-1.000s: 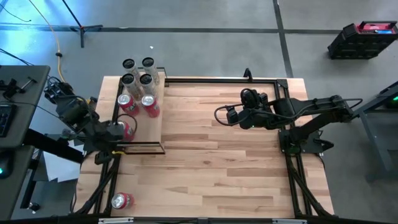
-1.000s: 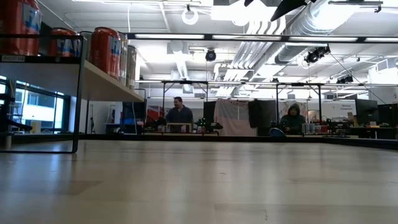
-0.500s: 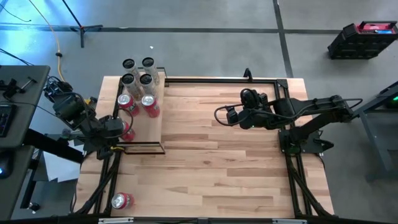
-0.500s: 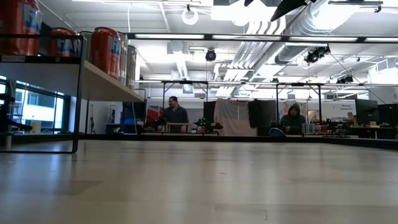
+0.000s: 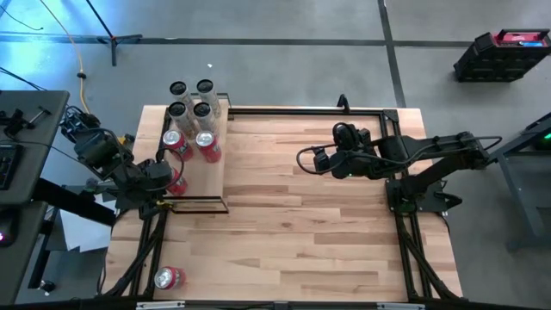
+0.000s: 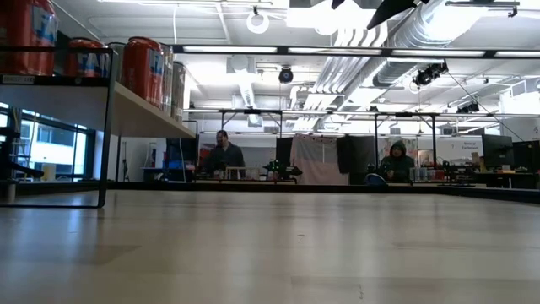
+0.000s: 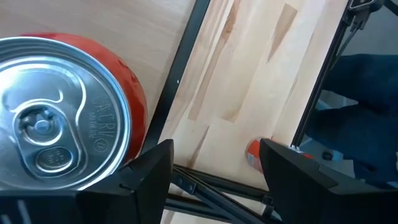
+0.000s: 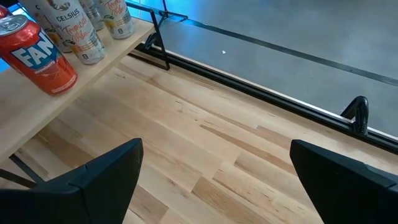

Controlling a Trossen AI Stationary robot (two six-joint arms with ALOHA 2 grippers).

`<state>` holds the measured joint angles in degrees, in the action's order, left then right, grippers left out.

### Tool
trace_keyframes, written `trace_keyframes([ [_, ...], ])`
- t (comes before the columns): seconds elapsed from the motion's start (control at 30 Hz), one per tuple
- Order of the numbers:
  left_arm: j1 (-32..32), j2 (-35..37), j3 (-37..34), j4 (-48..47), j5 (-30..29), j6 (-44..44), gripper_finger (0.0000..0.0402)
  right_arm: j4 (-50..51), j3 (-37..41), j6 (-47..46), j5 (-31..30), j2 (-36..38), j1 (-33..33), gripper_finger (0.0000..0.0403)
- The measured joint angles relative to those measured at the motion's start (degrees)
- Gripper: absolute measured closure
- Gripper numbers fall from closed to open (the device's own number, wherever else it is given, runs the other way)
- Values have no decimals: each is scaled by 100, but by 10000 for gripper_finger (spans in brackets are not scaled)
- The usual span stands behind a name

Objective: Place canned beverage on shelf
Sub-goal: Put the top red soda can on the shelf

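The shelf [image 5: 203,185], a pale board in a black frame, stands at the table's far left and carries several cans. A red can [image 5: 177,181] stands upright on its near left corner. In the left wrist view that can [image 7: 56,118] shows top-up, just outside one finger. My left gripper [image 7: 216,149] points down there, open, with only the table showing between its fingers. Another red can [image 5: 169,277] lies on the table near its front left corner. My right gripper [image 8: 217,186] hangs wide open over the table's middle. My left gripper has nothing between its fingers. The red can's side [image 7: 138,106] stands right next to the outer side of one finger [image 7: 149,174]. I cannot tell whether the two touch.
Two more red cans [image 5: 191,144] and several pale cans [image 5: 191,99] fill the shelf's far end. In the low view the shelf board [image 6: 143,110] stands raised at the left, cans on top. The black table frame [image 5: 310,110] runs along the far edge.
My left gripper has turned a little about its wrist while staying at the shelf's near left corner beside the red can. The can has kept its place and stands upright. My right arm has kept still.
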<state>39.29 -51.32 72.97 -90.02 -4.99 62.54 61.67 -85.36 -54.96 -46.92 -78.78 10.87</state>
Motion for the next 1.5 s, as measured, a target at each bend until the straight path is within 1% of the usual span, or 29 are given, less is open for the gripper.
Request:
trace_keyframes([
  [0.13,0,38,0,0,-36,-62,174,0,0,43,0,0,-2,11],
  [0.33,-31,16,-1,0,-463,-268,174,0,0,100,6,0,0,11],
  [0.5,-75,14,-2,50,-452,-435,174,9,0,125,39,0,0,11],
  [0.57,-76,16,-2,382,-452,-651,174,22,0,126,39,0,0,11],
  [0.7,-75,8,-2,1753,-522,-1444,174,22,0,130,39,0,-2,11],
  [0.77,-80,-5,0,2384,-786,-1903,174,22,0,146,32,0,-2,11],
  [0.83,-153,-37,89,2604,-1041,-2248,174,22,0,146,0,-1,-2,11],
  [0.93,-355,-140,507,2266,-1269,-2436,174,22,0,146,-2,-2,-2,11],
  [1.07,-653,-510,1363,1098,-1269,-2675,174,25,0,146,-2,-3,-2,11],
  [1.17,-835,-865,2015,0,-1072,-2655,174,26,0,145,-2,-4,-2,11],
  [1.2,-888,-967,2111,-53,-943,-2607,174,27,0,141,0,-4,-2,11],
  [1.27,-1002,-959,2120,67,-403,-2726,174,27,0,121,-2,-4,-2,11],
  [1.3,-1044,-967,2115,2,-222,-2738,174,30,0,122,0,-4,-2,11],
  [1.33,-1082,-1007,2108,-11,-149,-2702,174,37,0,120,-2,-4,-2,11],
  [1.5,-1158,-1018,1825,6,-192,-2776,174,68,0,133,-2,-4,-2,11],
])
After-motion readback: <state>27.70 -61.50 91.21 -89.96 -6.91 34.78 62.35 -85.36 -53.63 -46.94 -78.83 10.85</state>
